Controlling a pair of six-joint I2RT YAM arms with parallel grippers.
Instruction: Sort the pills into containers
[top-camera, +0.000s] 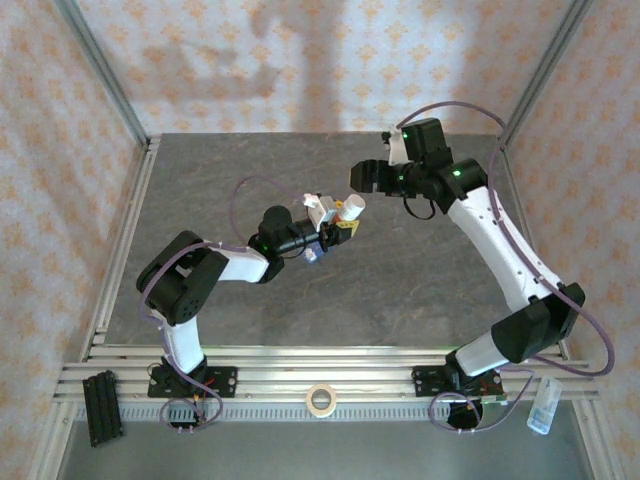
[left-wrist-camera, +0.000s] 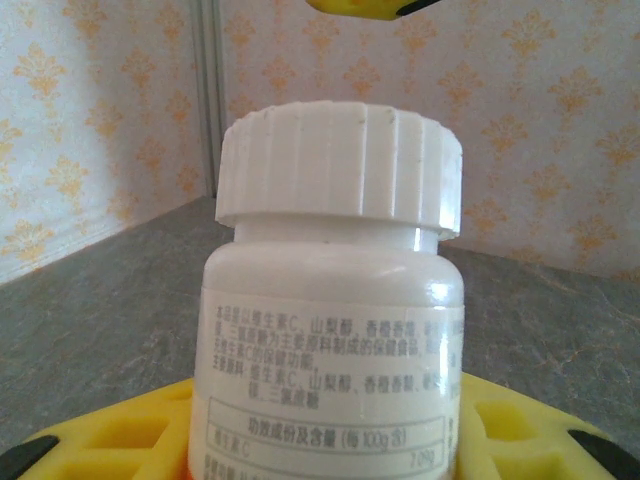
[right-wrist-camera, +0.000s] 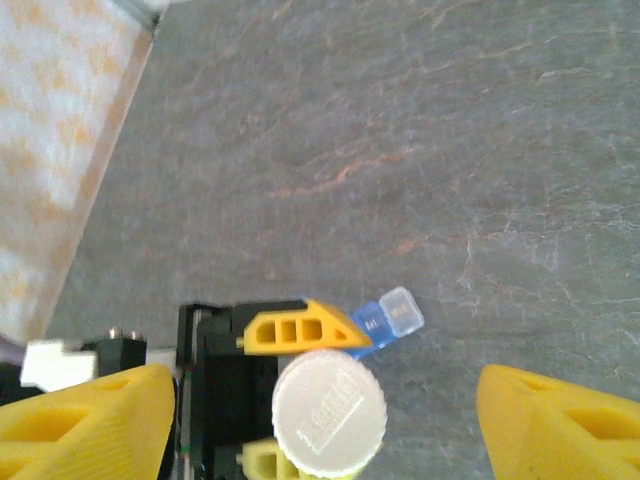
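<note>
While left claw (top-camera: 338, 225) grips bottle (left-wrist-camera: 335, 300) upright, right claw (top-camera: 362, 178) gapes — containers (right-wrist-camera: 390, 318) lie diag., clear end up-right, right wrist view.

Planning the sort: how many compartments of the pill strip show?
2: a blue compartment and the clear end compartment beside it; more may be hidden under the left fingers holding the bottle.

Left arm (top-camera: 235, 265): folded at the elbow and extended toward the right, its pincer (top-camera: 338, 220) clamped by yellow fingers (right-wrist-camera: 295, 330) on a white bottle (top-camera: 351, 208). Right arm (top-camera: 495, 240): stretched forward and bent leftward, its pincer (top-camera: 362, 177) pointing down above the left one, jaws spread wide.
</note>
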